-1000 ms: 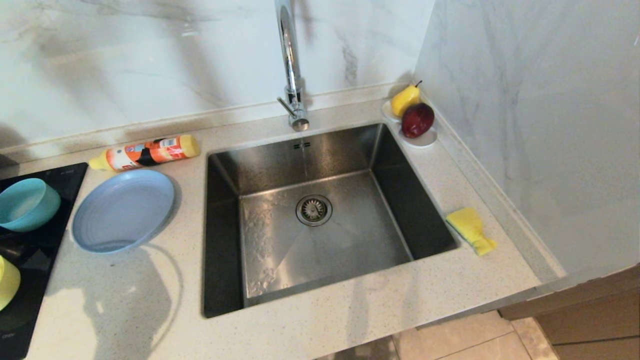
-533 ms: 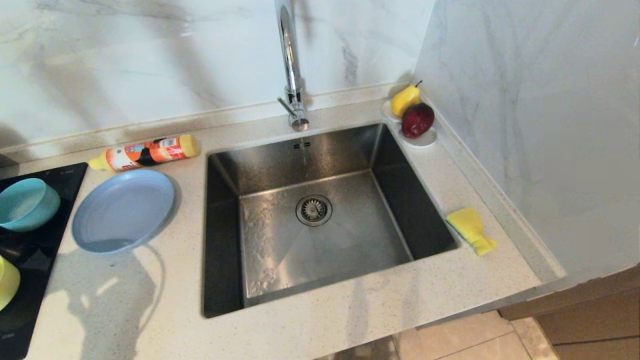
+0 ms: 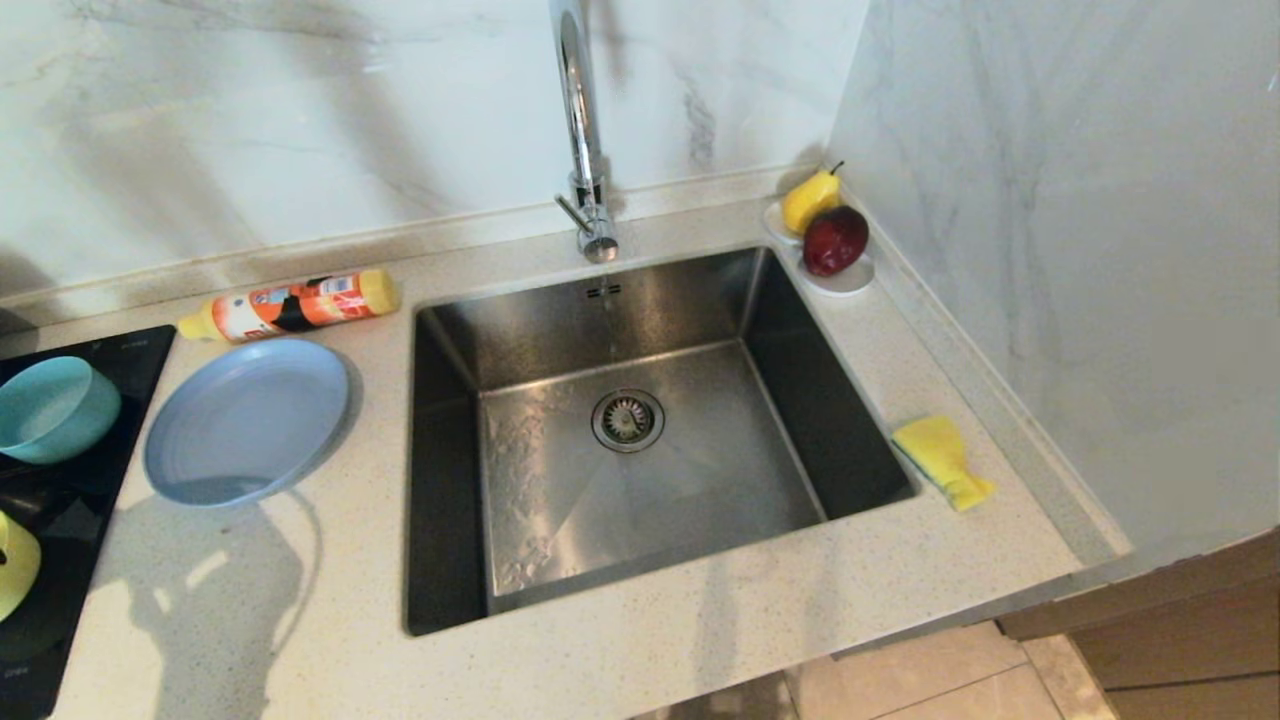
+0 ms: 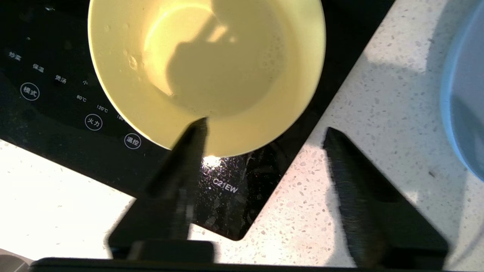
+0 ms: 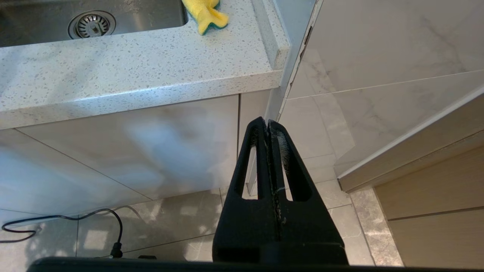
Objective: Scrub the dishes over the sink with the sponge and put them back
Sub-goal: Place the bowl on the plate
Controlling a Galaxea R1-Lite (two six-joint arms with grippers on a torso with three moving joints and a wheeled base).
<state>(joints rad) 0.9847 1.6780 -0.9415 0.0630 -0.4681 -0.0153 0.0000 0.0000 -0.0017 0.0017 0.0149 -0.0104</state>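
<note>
The pale yellow-green bowl (image 4: pixel 206 71) stands upright on the black cooktop (image 4: pixel 56 124); only its edge (image 3: pixel 15 565) shows in the head view. My left gripper (image 4: pixel 266 126) hangs open just over it, one finger across the bowl's near rim, nothing between the fingers. The teal-blue bowl (image 3: pixel 55 408) sits further back on the cooktop. The grey-blue plate (image 3: pixel 247 420) lies on the counter left of the sink (image 3: pixel 700 300). The yellow sponge (image 3: pixel 942 460) lies on the counter right of the sink. My right gripper (image 5: pixel 267 122) is parked shut below the counter's front edge.
A tall chrome faucet (image 3: pixel 583 130) stands behind the sink. An orange detergent bottle (image 3: pixel 290 303) lies behind the plate. A white fruit dish (image 3: pixel 845 280) with a pear and an apple stands in the back right corner. A marble wall closes the right side.
The arm's shadow on the counter in front of the plate has drawn back to the left. Dishes and sponge stay where they were.
</note>
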